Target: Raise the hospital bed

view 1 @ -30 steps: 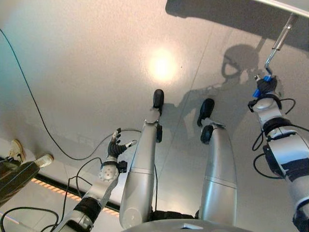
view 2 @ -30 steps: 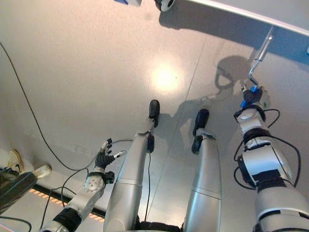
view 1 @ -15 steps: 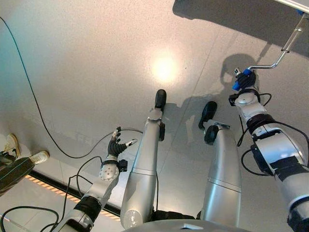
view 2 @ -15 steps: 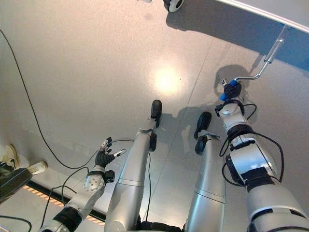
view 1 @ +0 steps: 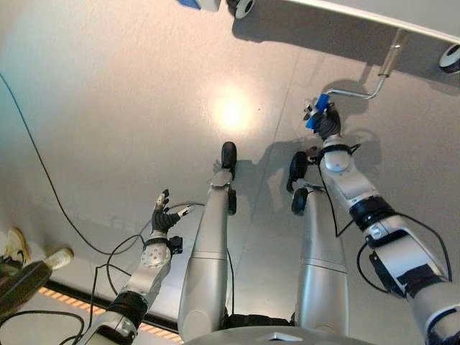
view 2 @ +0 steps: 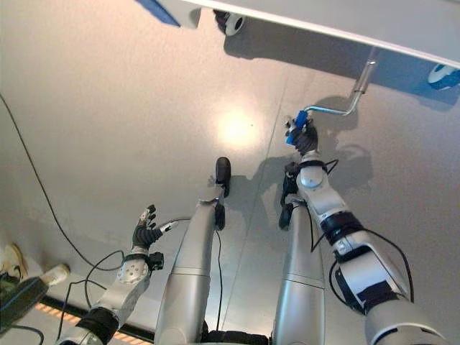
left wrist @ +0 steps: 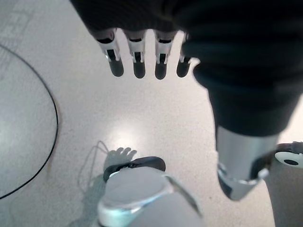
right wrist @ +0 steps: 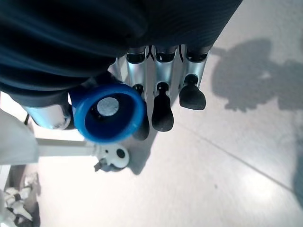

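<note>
The hospital bed's frame (view 1: 359,13) runs along the far edge of the floor. A silver crank rod (view 1: 366,93) hangs from it and ends in a blue handle (view 1: 317,111). My right hand (view 1: 329,128) is shut on that handle, arm stretched forward. In the right wrist view the handle's round blue end (right wrist: 109,111) sits against my palm with the fingers (right wrist: 163,104) curled beside it. My left hand (view 1: 162,218) hangs low at the left, open and holding nothing; its straight fingers (left wrist: 137,61) point at bare floor.
Bed casters stand at the top middle (view 1: 241,7) and the far right (view 1: 451,57). A person's shoes (view 1: 54,257) and a dark object (view 1: 18,287) are at the lower left by an orange floor strip (view 1: 57,295). Grey floor spreads between.
My right hand has swung the blue handle leftward, turning the crank rod from hanging straight to bent sideways. The view has tilted, showing more of the bed. The left hand has barely moved.
</note>
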